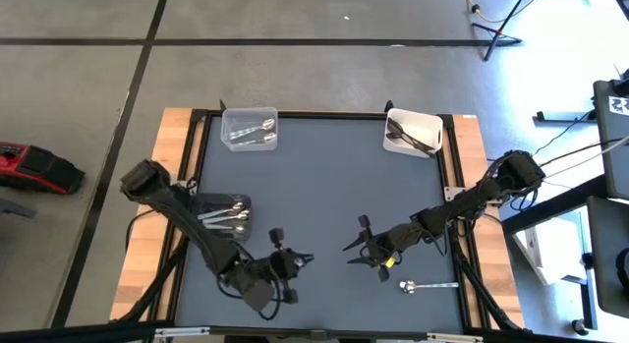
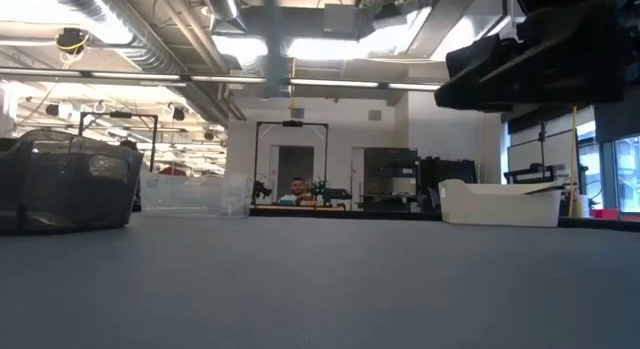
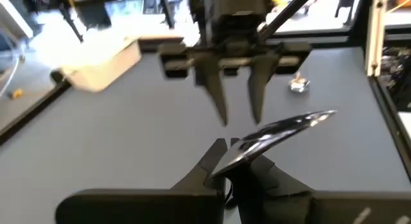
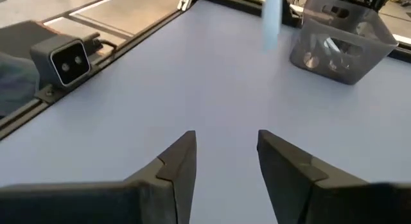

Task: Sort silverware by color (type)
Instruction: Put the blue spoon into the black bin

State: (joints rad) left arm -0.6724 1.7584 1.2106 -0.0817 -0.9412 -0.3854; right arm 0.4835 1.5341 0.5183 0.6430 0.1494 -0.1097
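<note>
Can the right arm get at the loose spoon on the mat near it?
Probably yes. The right gripper is open and empty, and the loose spoon lies alone on the mat just beside that arm, nothing between them. The left gripper sits farther off, shut on a silver utensil.

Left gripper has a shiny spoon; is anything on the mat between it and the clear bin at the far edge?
Nothing visible: bare grey mat lies between the left gripper, shut on the shiny silver spoon, and the clear plastic bin.
</note>
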